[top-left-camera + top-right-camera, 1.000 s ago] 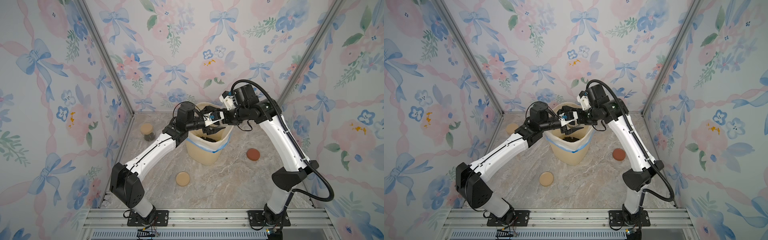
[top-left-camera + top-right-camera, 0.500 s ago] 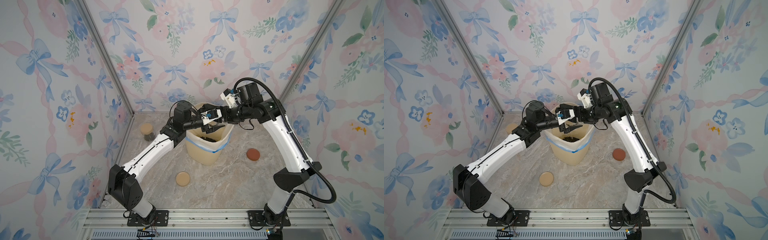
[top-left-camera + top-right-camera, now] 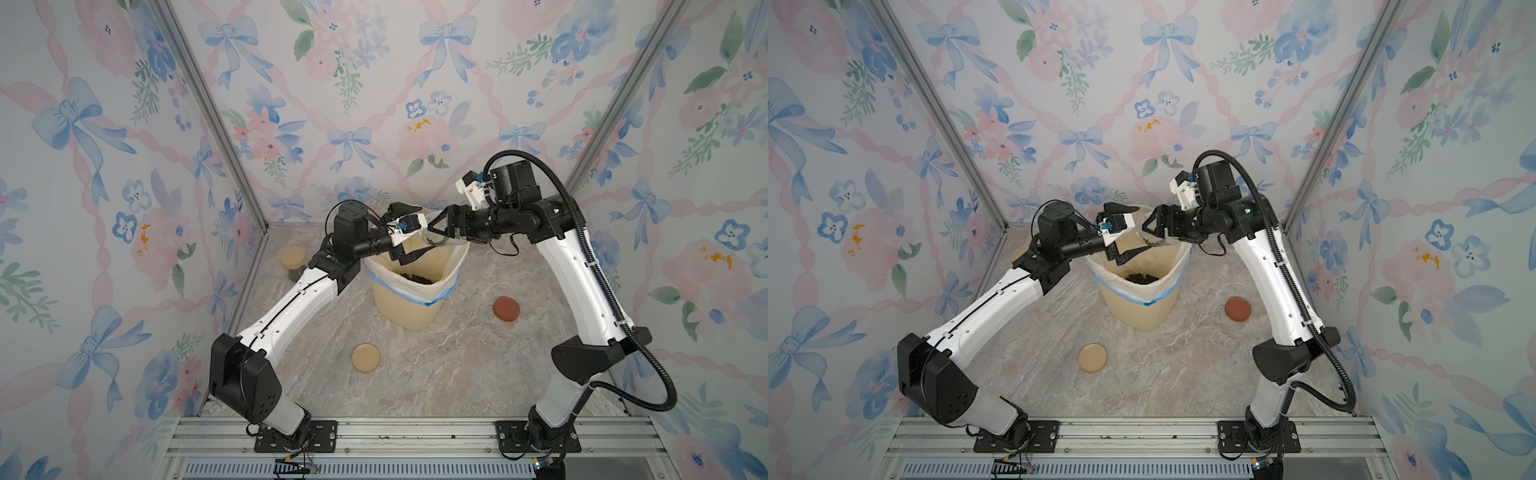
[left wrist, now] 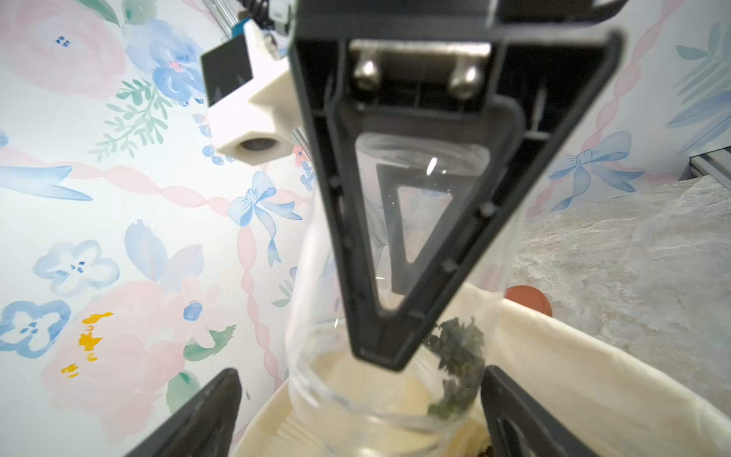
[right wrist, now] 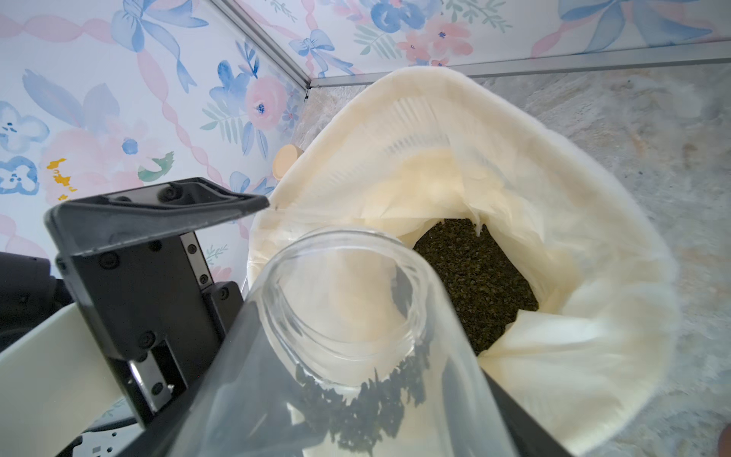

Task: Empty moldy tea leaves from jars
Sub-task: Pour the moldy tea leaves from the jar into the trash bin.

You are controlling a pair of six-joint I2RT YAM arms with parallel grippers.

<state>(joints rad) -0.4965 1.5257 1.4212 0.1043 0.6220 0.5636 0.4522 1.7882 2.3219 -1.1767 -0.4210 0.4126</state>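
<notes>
My right gripper (image 3: 441, 229) is shut on a clear lidless jar (image 3: 432, 240), held tilted over the bin with its mouth pointing down at the left arm. A clump of dark moldy tea leaves (image 5: 356, 403) clings inside the jar (image 5: 344, 308) near its mouth. More tea leaves (image 5: 474, 285) lie heaped at the bottom of the bin. My left gripper (image 3: 1142, 227) is open, its fingers standing either side of the jar's mouth (image 4: 375, 399) without touching it. Another jar (image 3: 293, 264), with a tan lid on, stands at the back left.
The cream ribbed bin (image 3: 415, 307) with a white liner (image 5: 573, 237) stands mid-table under both grippers. A loose tan lid (image 3: 366, 358) lies in front of it and a reddish-brown lid (image 3: 506, 308) to its right. Flowered walls close in the sides and back.
My right gripper has closed on the jar and my left gripper has opened off it. Both grippers have risen slightly above the bin.
</notes>
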